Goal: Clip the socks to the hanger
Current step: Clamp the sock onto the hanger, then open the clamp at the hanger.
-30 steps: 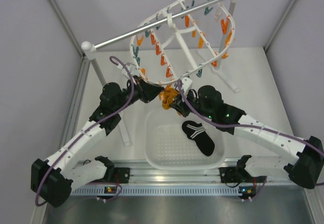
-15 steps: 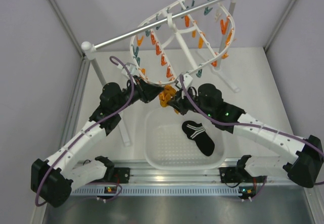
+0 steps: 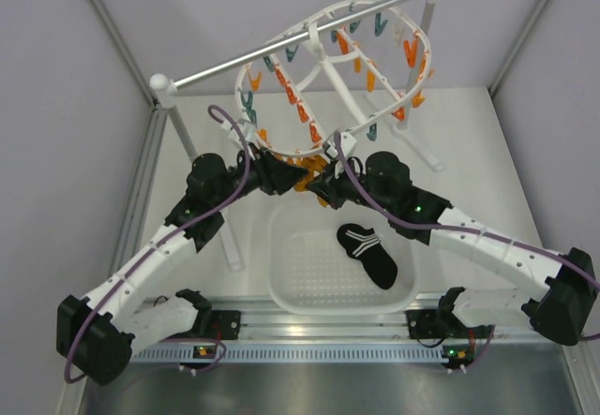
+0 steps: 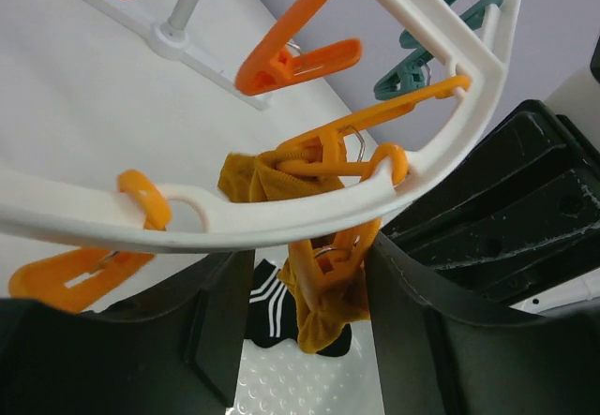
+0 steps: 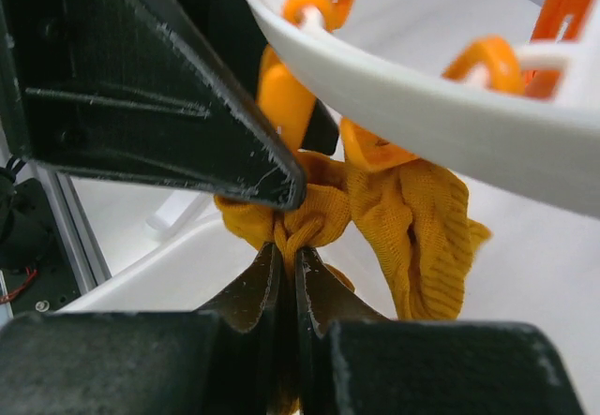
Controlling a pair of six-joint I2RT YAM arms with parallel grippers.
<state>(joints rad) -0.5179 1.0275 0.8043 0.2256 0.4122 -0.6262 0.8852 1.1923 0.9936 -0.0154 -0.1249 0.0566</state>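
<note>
Hanger (image 4: 281, 211) hangs tilted from rod (image 3: 211, 71), its low rim between both grippers, above far edge of basket (image 3: 291, 284). First mustard sock (image 5: 300, 223) bunched under rim below orange clothespin (image 4: 328, 246). Right gripper (image 5: 289, 260): jaws pressed together on fold of that sock. Second mustard sock (image 5: 417, 218) just beside, dangling from own pin. Left gripper (image 4: 305, 284): jaws apart, below rim, pin and sock between them; contact unclear. Black striped sock (image 3: 367, 254) lies in basket, apart from hanger.
</note>
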